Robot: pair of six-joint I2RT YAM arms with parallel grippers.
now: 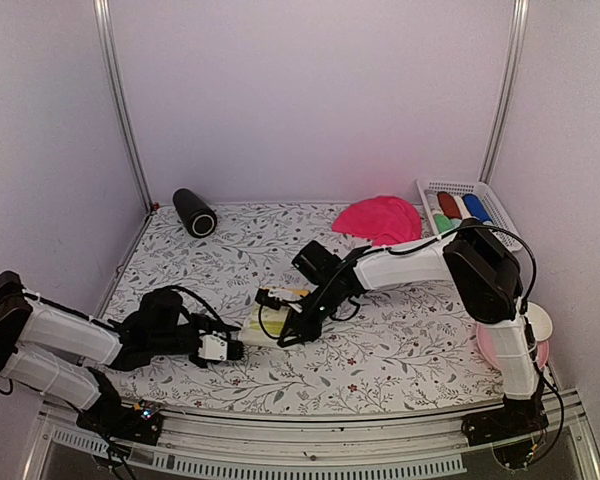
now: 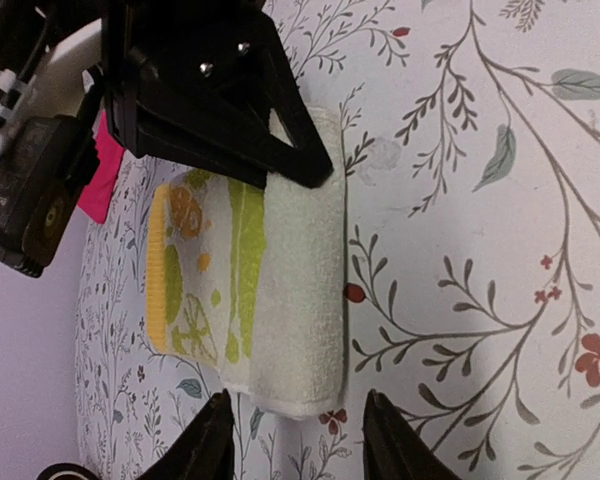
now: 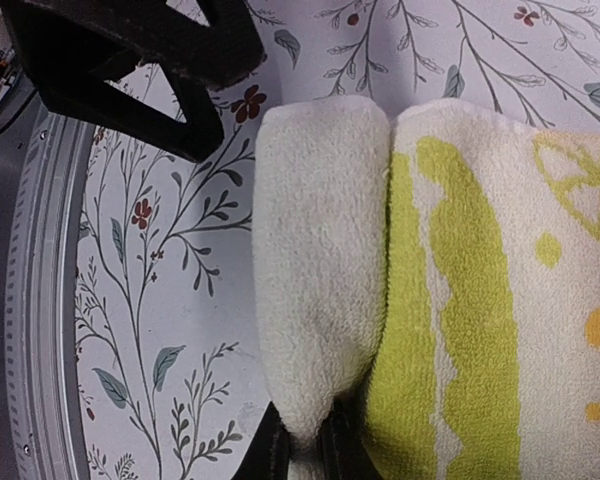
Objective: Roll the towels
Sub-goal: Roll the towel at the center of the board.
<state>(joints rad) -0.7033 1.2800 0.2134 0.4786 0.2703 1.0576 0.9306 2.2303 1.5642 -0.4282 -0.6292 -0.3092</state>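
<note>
A pale towel with yellow and green print [image 1: 270, 322] lies mid-table, its near edge rolled into a short fold [image 2: 298, 300] [image 3: 320, 290]. My right gripper [image 1: 292, 335] [image 3: 305, 452] is shut on one end of that rolled edge. My left gripper [image 1: 232, 350] [image 2: 295, 440] is open at the roll's other end, a fingertip [image 2: 208, 440] on each side, just short of the cloth. A hot pink towel [image 1: 378, 217] lies crumpled at the back right. Rolled red, blue and green towels [image 1: 458, 210] sit in a white basket [image 1: 430, 188].
A black cylinder [image 1: 194, 212] lies at the back left. A pink plate with a white bowl [image 1: 538, 340] sits at the right edge behind the right arm. Walls enclose the table on three sides.
</note>
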